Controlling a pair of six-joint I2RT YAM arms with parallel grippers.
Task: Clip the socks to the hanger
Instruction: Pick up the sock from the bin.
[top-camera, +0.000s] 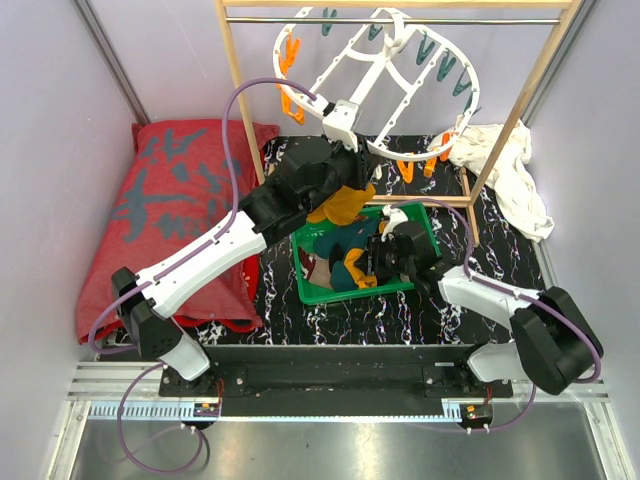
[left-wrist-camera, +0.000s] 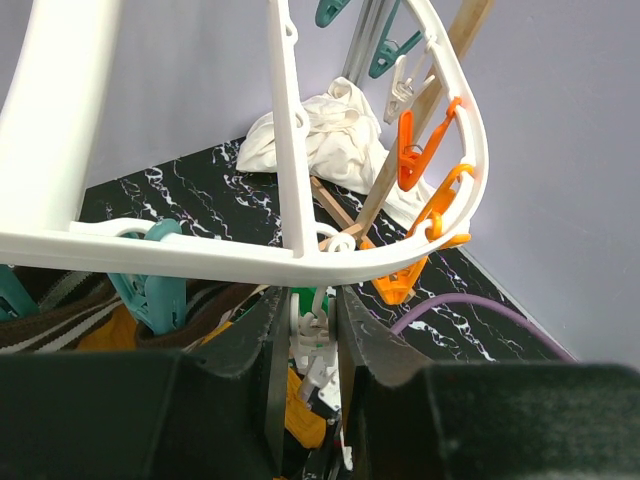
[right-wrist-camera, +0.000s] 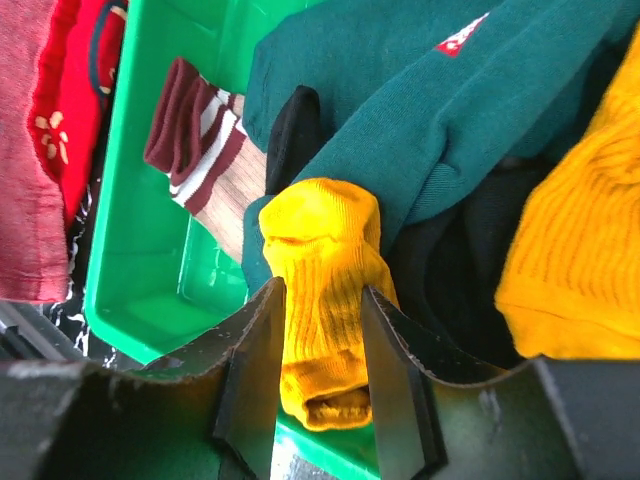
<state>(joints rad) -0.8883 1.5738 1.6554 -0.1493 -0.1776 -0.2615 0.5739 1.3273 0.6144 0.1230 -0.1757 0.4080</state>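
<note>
**L at hanger rim, R on a sock in the bin**

L gripper is up under the near rim of the hanger, which hangs tilted inside the wooden rack. Its jaws are nearly closed w/ a small white hanger part in the gap; can't tell if it's actually pinched. A mustard sock dangles just below that gripper, over the far edge of the green bin. Its striped cuff sits at the rim beside a teal peg; can't tell if the peg bites the cuff. Orange pegs hang along the rim's curve.

R gripper is down in the bin, fingers closing on both sides of a yellow sock, not yet pressed on it. Teal sock lies behind it, touching. Maroon-striped sock is on the bin floor to one side. White cloth lies on the table by the rack's right post; red cloth is left of the bin.
</note>
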